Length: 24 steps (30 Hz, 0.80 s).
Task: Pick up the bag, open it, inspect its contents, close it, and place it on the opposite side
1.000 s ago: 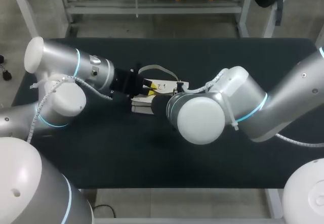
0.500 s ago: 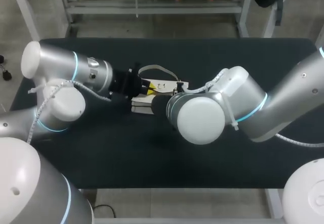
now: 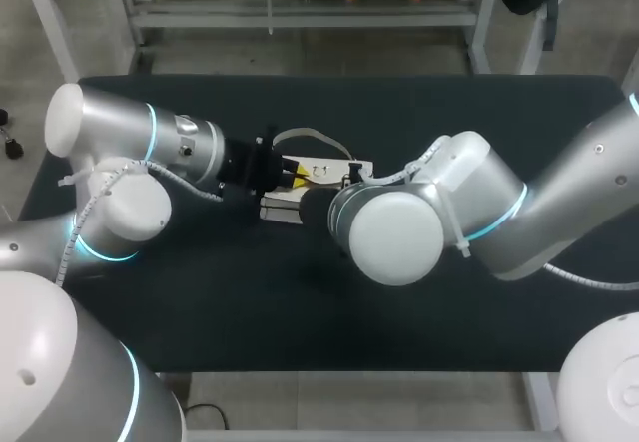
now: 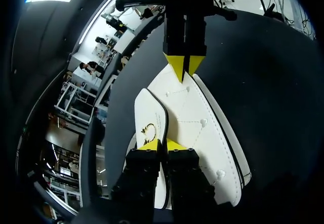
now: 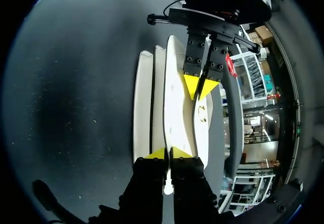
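A white stitched bag [image 3: 321,171] lies on the black table [image 3: 250,302] between my two grippers. Its strap [image 3: 310,135] loops off on the far side. My left gripper [image 3: 293,173] is shut on the bag's left end. In the left wrist view the gripper [image 4: 162,144] pinches the edge of a flap with a gold ring clasp [image 4: 149,129]. My right gripper [image 5: 168,153] is shut on the thin edge of the bag's [image 5: 177,107] opposite end. In the head view the right arm's bulk hides it. Each wrist view shows the other gripper across the bag: right [image 4: 185,64], left [image 5: 201,85].
The dark tabletop stretches bare around the bag on every side. My right arm's large wrist joint [image 3: 394,234] hangs over the table's middle, just in front of the bag. The left arm's forearm [image 3: 185,148] lies low over the table's left part.
My left arm has shifted slightly and its fingers have drawn a little closer on the bag's end. The bag and the right arm stay where they were.
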Each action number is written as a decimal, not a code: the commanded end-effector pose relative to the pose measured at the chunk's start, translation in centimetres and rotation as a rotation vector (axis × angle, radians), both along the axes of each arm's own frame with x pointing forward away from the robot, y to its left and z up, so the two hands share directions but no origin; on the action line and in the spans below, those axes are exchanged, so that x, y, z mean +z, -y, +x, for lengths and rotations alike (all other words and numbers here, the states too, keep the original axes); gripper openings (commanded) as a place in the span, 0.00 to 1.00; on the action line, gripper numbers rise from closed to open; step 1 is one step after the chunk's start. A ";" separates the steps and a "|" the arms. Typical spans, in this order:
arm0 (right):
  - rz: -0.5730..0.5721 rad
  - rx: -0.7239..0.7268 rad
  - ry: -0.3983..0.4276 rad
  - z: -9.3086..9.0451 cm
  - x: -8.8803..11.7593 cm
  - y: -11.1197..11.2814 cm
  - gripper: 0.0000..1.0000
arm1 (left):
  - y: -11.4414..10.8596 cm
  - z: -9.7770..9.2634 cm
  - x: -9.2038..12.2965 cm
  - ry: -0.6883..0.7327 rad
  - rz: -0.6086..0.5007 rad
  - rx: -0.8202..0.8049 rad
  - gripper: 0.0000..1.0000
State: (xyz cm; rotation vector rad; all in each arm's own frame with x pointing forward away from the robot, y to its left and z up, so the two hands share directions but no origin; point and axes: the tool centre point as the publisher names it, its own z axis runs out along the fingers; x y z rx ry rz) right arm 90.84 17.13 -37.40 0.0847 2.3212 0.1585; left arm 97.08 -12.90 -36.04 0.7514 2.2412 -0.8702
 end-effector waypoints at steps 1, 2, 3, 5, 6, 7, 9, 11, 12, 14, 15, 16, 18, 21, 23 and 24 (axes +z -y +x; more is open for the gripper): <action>0.011 0.008 0.028 -0.1 -0.4 0.1 0.00 | 0.8 0.4 -0.4 0.004 -0.012 -0.023 0.00; 0.011 0.008 0.028 -0.1 -0.4 0.1 0.00 | 0.7 0.3 -0.4 0.005 -0.010 -0.025 0.00; 0.011 0.008 0.028 -0.1 -0.4 0.1 0.00 | 0.5 0.3 -0.3 0.008 -0.006 -0.026 0.00; 0.011 0.008 0.028 -0.1 -0.4 0.1 0.00 | -0.1 0.3 -0.3 0.013 0.005 -0.021 0.00; 0.011 0.008 0.028 -0.1 -0.4 0.1 0.00 | -0.4 0.2 -0.3 0.013 0.006 -0.021 0.00; 0.011 0.008 0.028 -0.1 -0.4 0.1 0.00 | -0.7 0.2 -0.2 0.010 0.008 -0.020 0.00; 0.011 0.008 0.028 -0.1 -0.4 0.1 0.00 | -1.1 0.2 -0.3 0.007 0.016 -0.008 0.00; 0.011 0.008 0.028 -0.1 -0.4 0.1 0.00 | -1.2 0.2 -0.2 0.008 0.016 -0.002 0.00; 0.011 0.008 0.028 -0.1 -0.4 0.1 0.00 | -1.2 0.2 -0.1 0.011 0.014 0.002 0.08; 0.011 0.008 0.028 -0.1 -0.4 0.1 0.00 | -1.2 0.2 0.2 0.021 0.008 0.001 0.49; 0.011 0.008 0.028 -0.1 -0.4 0.1 0.00 | -1.2 0.2 0.4 0.025 0.004 -0.001 0.56; 0.011 0.008 0.028 -0.1 -0.4 0.1 0.00 | -1.1 0.2 0.4 0.031 0.001 -0.002 0.56; 0.011 0.008 0.028 -0.1 -0.4 0.1 0.00 | -0.9 0.2 0.6 0.037 -0.002 -0.006 0.40; 0.011 0.008 0.028 -0.1 -0.4 0.1 0.00 | -0.6 0.3 0.6 0.041 -0.001 -0.019 0.00; 0.011 0.008 0.028 -0.1 -0.4 0.1 0.00 | -0.5 0.3 0.5 0.046 0.005 -0.031 0.00; 0.011 0.008 0.028 -0.1 -0.4 0.1 0.00 | -0.5 0.3 0.4 0.047 0.007 -0.033 0.00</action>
